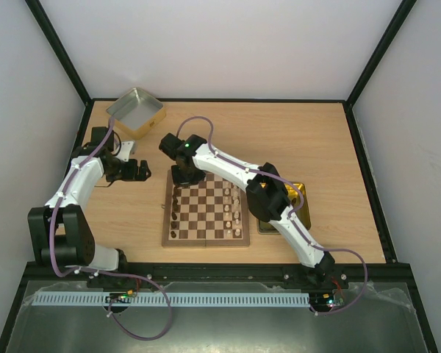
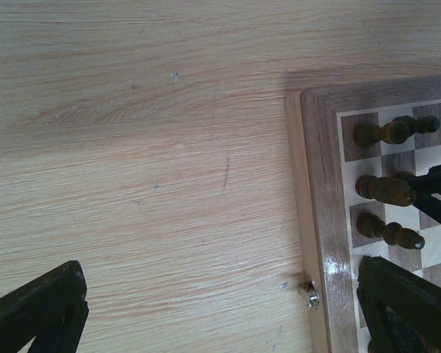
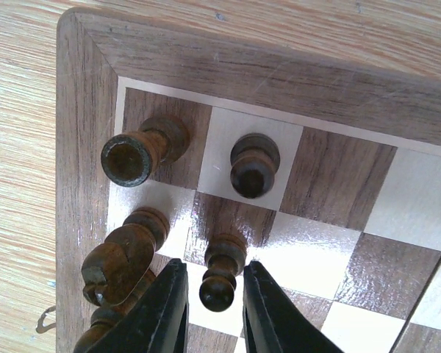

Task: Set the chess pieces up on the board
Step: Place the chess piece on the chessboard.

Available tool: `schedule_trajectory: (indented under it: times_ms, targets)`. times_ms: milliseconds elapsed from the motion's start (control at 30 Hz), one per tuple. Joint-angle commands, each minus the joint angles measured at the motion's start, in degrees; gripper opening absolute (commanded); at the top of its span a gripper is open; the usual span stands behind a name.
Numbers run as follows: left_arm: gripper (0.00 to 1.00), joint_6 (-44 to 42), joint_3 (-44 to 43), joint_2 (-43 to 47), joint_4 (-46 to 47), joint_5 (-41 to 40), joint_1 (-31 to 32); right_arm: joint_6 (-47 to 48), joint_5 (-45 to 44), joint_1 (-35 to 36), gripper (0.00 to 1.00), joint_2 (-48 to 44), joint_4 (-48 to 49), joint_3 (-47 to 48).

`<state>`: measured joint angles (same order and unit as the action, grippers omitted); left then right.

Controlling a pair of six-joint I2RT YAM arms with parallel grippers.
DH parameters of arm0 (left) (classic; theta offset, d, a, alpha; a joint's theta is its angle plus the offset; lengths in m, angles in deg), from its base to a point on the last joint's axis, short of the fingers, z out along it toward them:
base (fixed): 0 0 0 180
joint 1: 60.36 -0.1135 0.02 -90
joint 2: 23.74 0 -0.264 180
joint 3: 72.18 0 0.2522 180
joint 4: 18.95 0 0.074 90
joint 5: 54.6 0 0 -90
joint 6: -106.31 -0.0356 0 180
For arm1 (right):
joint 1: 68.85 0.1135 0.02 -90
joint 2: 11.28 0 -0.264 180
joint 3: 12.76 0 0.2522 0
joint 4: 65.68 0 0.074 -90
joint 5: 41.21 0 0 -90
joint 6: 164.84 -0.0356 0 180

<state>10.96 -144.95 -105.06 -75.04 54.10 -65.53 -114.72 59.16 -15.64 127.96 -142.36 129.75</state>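
Around the middle of the table's depth, the right pincer (image 3: 214,262) stands slightly released astride a dark pawn (image 3: 219,283) near the far left corner of the board (image 3: 88,147), which lies in the middle of the surface (image 1: 316,147); the left pincer (image 2: 220,279) gapes wide, grasping nothing, beside it. We judge a crooked lift could snag that pawn or tip the knight (image 3: 121,265) just beside the pincer.

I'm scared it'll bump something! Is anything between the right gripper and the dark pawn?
Nothing visible is in the way. The dark pawn stands on its square, right between the fingers of the right gripper. A dark knight stands close beside it, outside the gap.
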Motion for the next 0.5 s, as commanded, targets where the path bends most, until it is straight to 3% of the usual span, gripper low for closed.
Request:
schedule_trajectory:
  times_ms: [0,467]
  targets:
    - [1.00,0.05,0.25,-0.46,-0.31,0.90,-0.27,0.06,-1.48,-0.30,0.21,-1.52,-0.89,0.68]
    - [1.00,-0.19,0.45,0.02,-0.48,0.81,-0.27,-0.88,-2.78,-0.70,0.25,-7.57,-1.12,-1.82]
